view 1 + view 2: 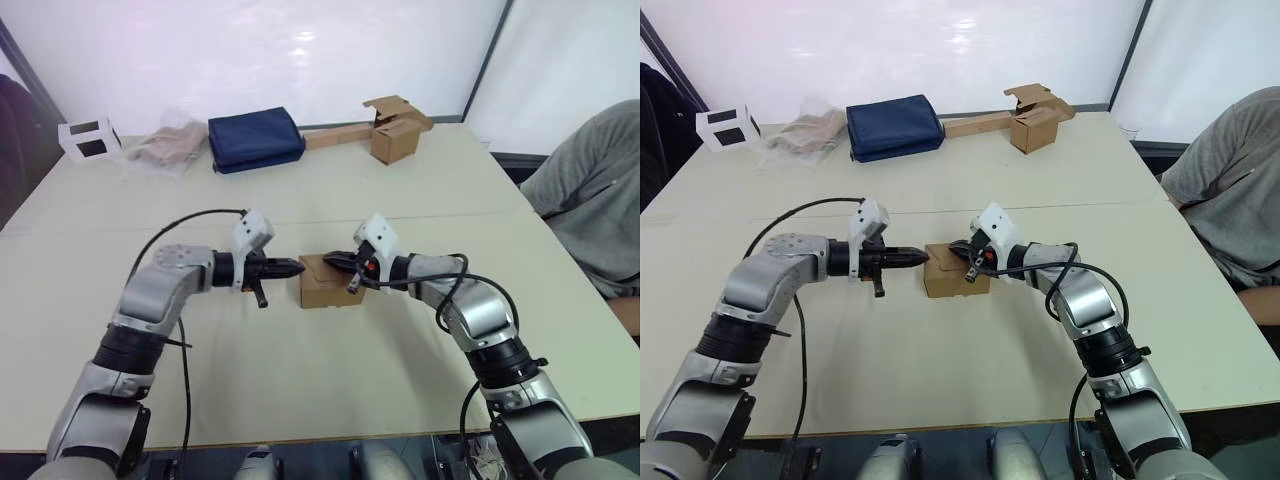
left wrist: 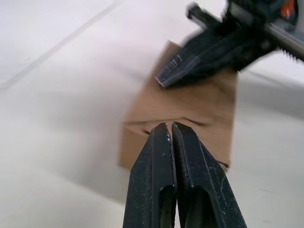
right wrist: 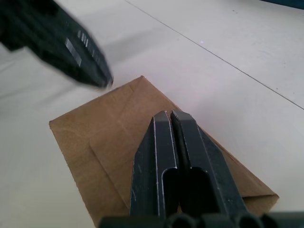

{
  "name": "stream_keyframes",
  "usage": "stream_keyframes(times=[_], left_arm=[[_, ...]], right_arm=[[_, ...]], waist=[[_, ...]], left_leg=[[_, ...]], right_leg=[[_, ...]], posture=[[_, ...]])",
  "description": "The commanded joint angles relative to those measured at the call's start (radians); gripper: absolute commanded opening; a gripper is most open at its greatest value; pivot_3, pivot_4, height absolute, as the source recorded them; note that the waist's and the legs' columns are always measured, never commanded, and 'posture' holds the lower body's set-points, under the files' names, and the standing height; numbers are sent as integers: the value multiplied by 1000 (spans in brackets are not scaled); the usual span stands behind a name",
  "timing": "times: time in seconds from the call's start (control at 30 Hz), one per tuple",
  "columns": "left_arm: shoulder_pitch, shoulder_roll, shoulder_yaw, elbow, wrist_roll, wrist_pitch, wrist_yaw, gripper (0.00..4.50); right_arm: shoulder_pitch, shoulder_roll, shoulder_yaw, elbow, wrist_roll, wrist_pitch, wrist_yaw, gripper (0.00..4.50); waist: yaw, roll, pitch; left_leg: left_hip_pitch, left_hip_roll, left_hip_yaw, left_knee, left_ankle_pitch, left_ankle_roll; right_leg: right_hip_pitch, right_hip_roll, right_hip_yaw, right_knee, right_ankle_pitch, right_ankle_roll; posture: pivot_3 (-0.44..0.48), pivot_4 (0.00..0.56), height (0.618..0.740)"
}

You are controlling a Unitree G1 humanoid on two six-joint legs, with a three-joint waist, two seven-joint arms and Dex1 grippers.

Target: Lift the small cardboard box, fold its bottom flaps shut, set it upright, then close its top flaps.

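Sitting upright near the middle of the pale cream rectangular table [image 1: 300, 400], the small plain brown corrugated cardboard box [image 1: 325, 287] is resting with its top flaps [image 3: 118, 123] folded flat, their diagonal creases showing in the right wrist view. The left gripper [image 1: 296, 267] is reaching in from the robot's left, its two black fingers [image 2: 164, 175] pressed together with nothing between them, the tips lying at the box's upper left edge. The right gripper [image 1: 330, 259] is coming in from the opposite side, its fingers [image 3: 175, 156] likewise closed against each other and empty, lying over the top of the box and touching or almost touching the flaps. The two sets of fingertips are pointing toward one another, near each other above the box.

Along the far edge of the table, a folded navy blue fabric bundle [image 1: 255, 139] is lying beside a crumpled clear plastic bag with tan contents [image 1: 165, 148], and a small white cube frame with dark openings [image 1: 88, 138] is standing at the far left corner. A second brown cardboard box with open flaps and a long cardboard strip [image 1: 392, 131] is sitting at the far right. A person in a grey garment [image 1: 590, 190] is seated at the table's right side.
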Motion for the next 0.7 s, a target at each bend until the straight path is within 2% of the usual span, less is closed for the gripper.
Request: stream_keyframes(times=[0.03,0.47,0.7], left_arm=[[-58,-46,-5,45,3,-50,2,94],[-126,-176,-41,214,47,-137,6,94],[-114,-182,-52,213,57,-144,-12,94]], right_arm=[[14,-6,-15,-71,23,58,0,0],[82,-51,-48,-383,136,287,-23,0],[117,-69,-38,-404,132,301,-55,0]], waist=[[3,0,0],[-3,0,0],[-3,0,0]], left_leg=[[0,0,0,0,0,0],[-1,0,0,-1,0,0],[-1,0,0,-1,0,0]], right_leg=[[0,0,0,0,0,0],[-1,0,0,0,0,0],[-1,0,0,-1,0,0]], posture=[[0,150,740],[0,150,740],[0,150,740]])
